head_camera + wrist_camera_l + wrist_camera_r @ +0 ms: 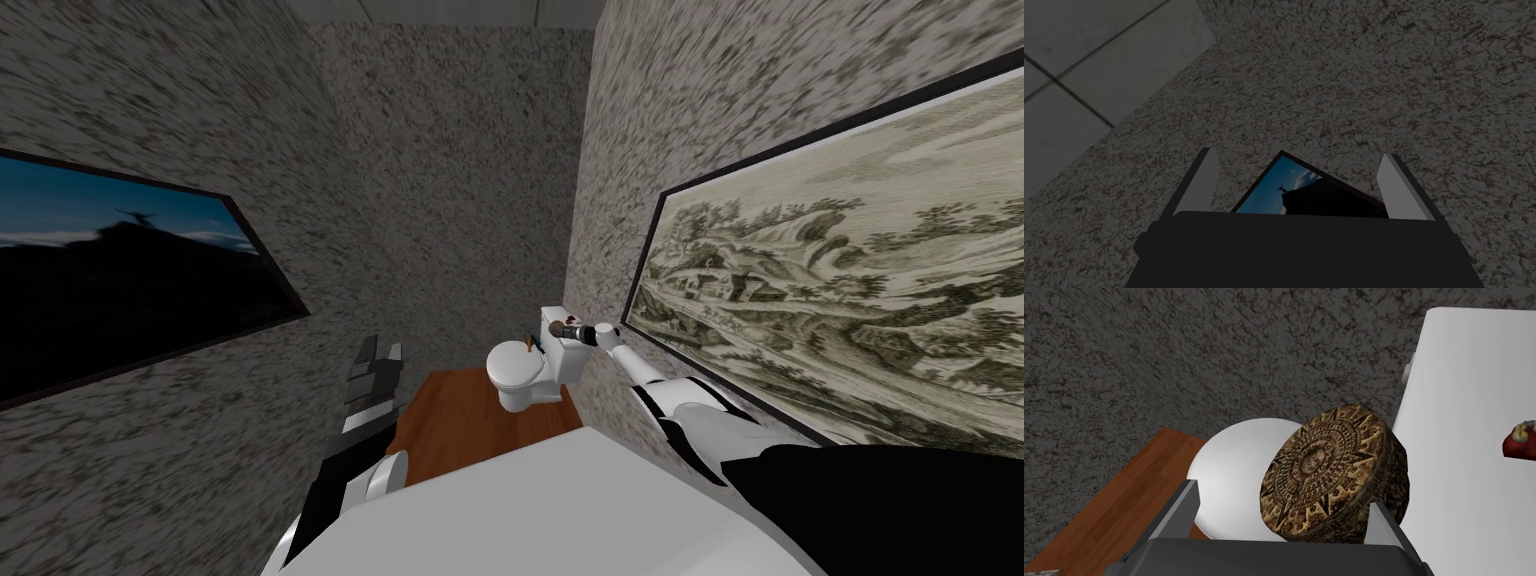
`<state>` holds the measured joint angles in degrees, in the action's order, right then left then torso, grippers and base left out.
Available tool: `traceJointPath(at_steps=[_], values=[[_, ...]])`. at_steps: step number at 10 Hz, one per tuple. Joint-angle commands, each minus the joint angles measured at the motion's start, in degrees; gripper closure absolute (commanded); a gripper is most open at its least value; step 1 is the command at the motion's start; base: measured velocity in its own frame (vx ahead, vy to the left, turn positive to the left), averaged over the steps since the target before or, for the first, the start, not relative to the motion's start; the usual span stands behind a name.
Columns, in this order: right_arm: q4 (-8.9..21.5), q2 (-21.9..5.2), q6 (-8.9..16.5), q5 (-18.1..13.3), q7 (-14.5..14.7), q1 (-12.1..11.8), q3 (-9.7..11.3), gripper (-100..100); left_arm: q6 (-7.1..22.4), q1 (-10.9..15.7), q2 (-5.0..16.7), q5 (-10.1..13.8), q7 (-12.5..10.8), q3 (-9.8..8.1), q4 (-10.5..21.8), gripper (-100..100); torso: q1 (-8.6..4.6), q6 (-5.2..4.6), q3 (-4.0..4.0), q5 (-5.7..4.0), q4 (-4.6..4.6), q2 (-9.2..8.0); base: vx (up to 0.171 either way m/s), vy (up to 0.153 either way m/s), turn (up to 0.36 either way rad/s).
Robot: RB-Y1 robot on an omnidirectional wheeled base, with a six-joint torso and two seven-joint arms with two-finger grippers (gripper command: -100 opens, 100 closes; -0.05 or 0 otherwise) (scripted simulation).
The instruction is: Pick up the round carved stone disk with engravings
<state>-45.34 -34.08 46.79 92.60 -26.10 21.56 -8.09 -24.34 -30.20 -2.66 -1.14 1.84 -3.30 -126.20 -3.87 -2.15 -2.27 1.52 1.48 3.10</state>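
The round brown carved disk with a face and ringed engravings is tilted up on its edge, beside the rim of the white toilet tank lid and above the white bowl lid. My right gripper is open around it. One finger overlaps the disk's thick rim, and the other stands well apart from it. In the head view the right gripper reaches over the tank along the right wall. My left gripper is open with nothing in it, raised near the left wall.
A small red object lies on the tank lid past the disk. The toilet stands in a narrow speckled-wall stall on a brown wooden floor. Large framed pictures hang close on the left wall and the right wall.
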Motion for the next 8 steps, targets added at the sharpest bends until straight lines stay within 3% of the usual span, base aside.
traceJointPath(at_steps=[1,5,6,8], values=[[-0.9,-1.2,0.0,0.5,0.3,1.7,0.0,-100,0.0,0.0,0.0,0.0,0.0,0.00,0.0,0,0.00,0.00,0.00,0.00,0.00,0.00,-0.066,0.107,-0.047],[-0.8,-1.4,0.5,0.7,0.3,2.4,0.1,-100,0.0,0.0,0.0,0.0,0.0,0.00,0.0,0,0.22,-0.17,0.10,0.28,-0.13,-0.08,-0.037,0.084,-0.003],[-1.0,-1.4,0.7,0.7,0.2,2.6,0.2,100,0.0,0.0,0.0,0.0,0.0,0.00,0.0,0,0.12,-0.32,0.06,0.31,-0.07,-0.03,-0.001,0.007,0.023],[-1.1,-1.1,1.1,1.0,0.0,2.7,0.2,100,0.0,0.0,0.0,0.0,0.0,-0.01,0.0,0,0.14,-0.51,0.01,0.50,-0.04,0.03,-0.001,0.002,-0.006]])
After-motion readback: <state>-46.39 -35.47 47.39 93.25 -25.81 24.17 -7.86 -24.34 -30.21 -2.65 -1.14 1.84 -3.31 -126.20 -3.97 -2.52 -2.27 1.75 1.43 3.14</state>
